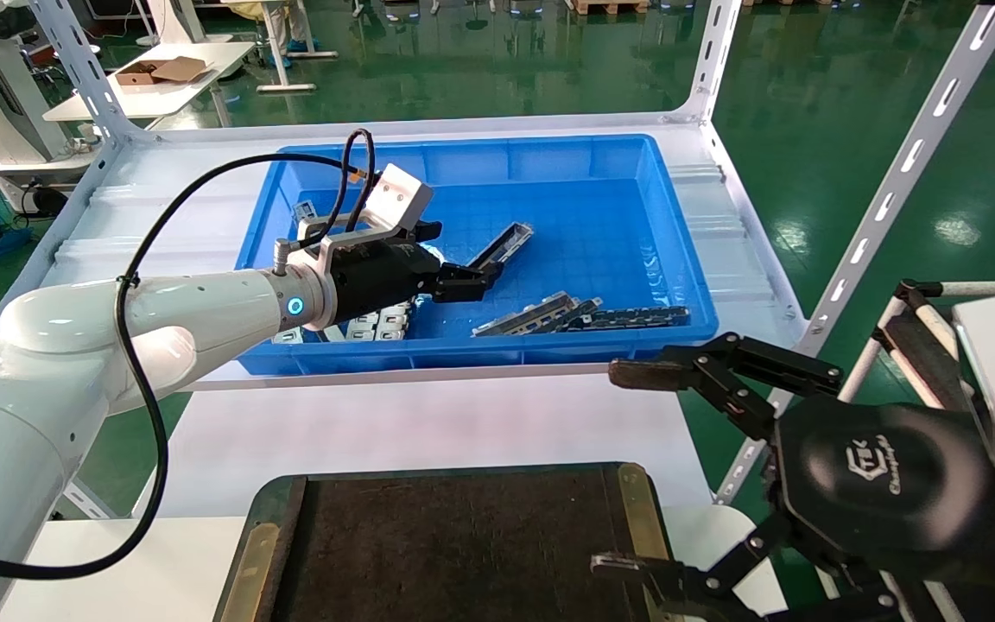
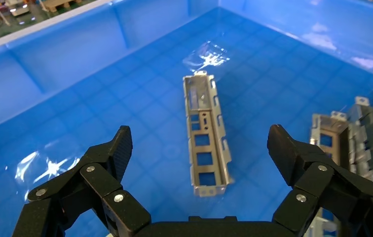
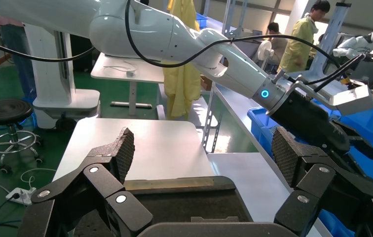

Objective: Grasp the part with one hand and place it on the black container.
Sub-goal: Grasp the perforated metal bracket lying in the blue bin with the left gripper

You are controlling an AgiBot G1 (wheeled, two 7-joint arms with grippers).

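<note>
Head view: the left gripper (image 1: 484, 278) reaches into the blue bin (image 1: 497, 164), its tips beside the part (image 1: 504, 245), which lies toward the bin's far middle; the black container (image 1: 450, 544) sits nearest; the right gripper (image 1: 627, 471) hangs at its right edge.

Left wrist view: fingers (image 2: 118, 148) spread wide, empty, over the part (image 2: 205, 133).

Right wrist view: the right gripper (image 3: 202, 148) is splayed open above the container (image 3: 184, 202).

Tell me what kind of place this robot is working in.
Probably a factory floor or robotics test workshop: a glossy green floor, a perforated white metal rack holding a blue bin of metal parts, and people in yellow coats near another robot.
</note>
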